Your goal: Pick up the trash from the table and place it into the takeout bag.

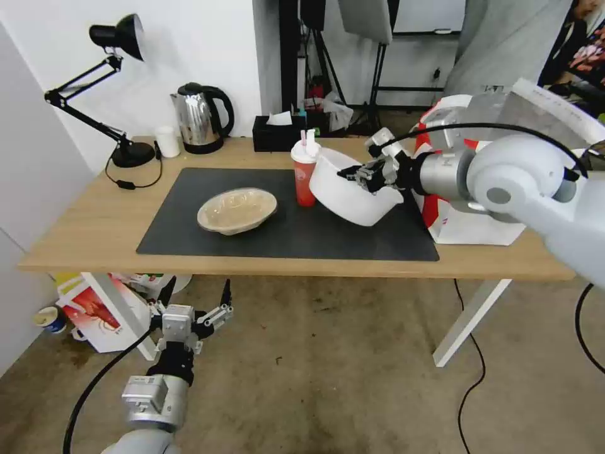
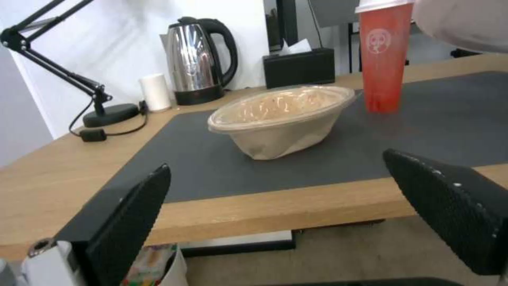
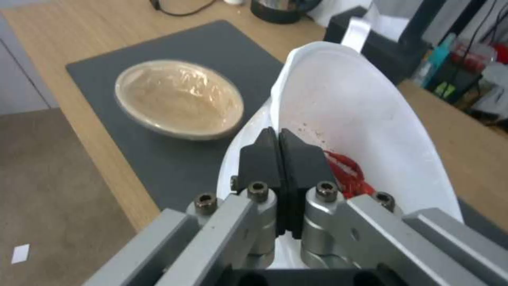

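My right gripper point(image 1: 356, 173) is shut on the rim of the deep white bowl point(image 1: 346, 198) and holds it tilted above the dark mat. The right wrist view shows the closed fingertips point(image 3: 278, 135) pinching the bowl's wall point(image 3: 365, 111), with red crayfish shells point(image 3: 347, 172) inside. The red drink cup point(image 1: 304, 176) stands just left of the bowl. The shallow beige dish point(image 1: 237, 210) rests on the left part of the mat. The takeout bag point(image 1: 469, 227) stands at the table's right end, partly behind my right arm. Below the table's front edge, my left gripper point(image 1: 197, 291) hangs open, facing the dish point(image 2: 280, 119).
A steel kettle point(image 1: 200, 118), a black tissue box point(image 1: 277, 132), a small white cup point(image 1: 167, 141) and a black desk lamp point(image 1: 120, 94) line the table's point(image 1: 82, 233) back edge. A smaller red-and-white bag point(image 1: 101, 312) sits on the floor under the left end.
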`<state>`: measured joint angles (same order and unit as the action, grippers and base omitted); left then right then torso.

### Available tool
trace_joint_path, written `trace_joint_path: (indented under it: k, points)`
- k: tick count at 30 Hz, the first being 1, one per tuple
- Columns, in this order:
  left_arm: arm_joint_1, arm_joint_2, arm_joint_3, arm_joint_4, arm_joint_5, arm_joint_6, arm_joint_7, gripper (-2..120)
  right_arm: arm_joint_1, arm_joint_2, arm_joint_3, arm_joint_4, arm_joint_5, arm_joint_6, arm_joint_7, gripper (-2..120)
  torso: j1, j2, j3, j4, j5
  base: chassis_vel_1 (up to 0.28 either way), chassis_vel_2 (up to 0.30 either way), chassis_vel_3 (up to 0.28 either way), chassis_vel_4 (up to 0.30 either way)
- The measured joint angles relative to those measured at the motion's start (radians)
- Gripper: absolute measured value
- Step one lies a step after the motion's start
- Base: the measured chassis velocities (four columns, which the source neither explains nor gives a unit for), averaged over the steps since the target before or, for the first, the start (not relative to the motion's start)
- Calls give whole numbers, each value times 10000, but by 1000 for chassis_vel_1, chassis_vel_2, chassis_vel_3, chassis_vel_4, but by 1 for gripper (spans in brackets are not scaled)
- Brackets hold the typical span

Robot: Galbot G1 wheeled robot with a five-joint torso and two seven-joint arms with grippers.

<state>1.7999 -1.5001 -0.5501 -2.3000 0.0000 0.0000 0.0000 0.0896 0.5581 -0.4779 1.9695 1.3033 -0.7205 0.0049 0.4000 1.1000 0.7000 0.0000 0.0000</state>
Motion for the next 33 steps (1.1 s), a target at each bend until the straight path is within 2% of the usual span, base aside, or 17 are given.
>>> trace_joint_path:
  k: [6, 11, 17, 33]
  points:
    - [0, 0, 0, 0, 0, 0, 0, 100, 681, 116, -289, -98, 181, -2, -11, 0, 0, 0, 0, 0, -2, 0, 0, 0, 0]
    - [1, 0, 0, 0, 0, 0, 0, 100, 1814, 373, -756, -280, 335, -3, -54, 0, 0, 0, 0, 1, 0, 0, 0, 0, 0]
    - [0, 0, 0, 0, 0, 0, 0, 100, 2301, 482, -968, -393, 326, -3, -248, 0, 0, 0, 1, 1, 1, 0, 0, 0, 0]
    - [0, 0, 1, 0, 0, 0, 0, 100, 3224, 549, -1248, -640, -872, 48, -1310, 0, 0, 0, -1, 1, 0, 0, 0, 0, 0]
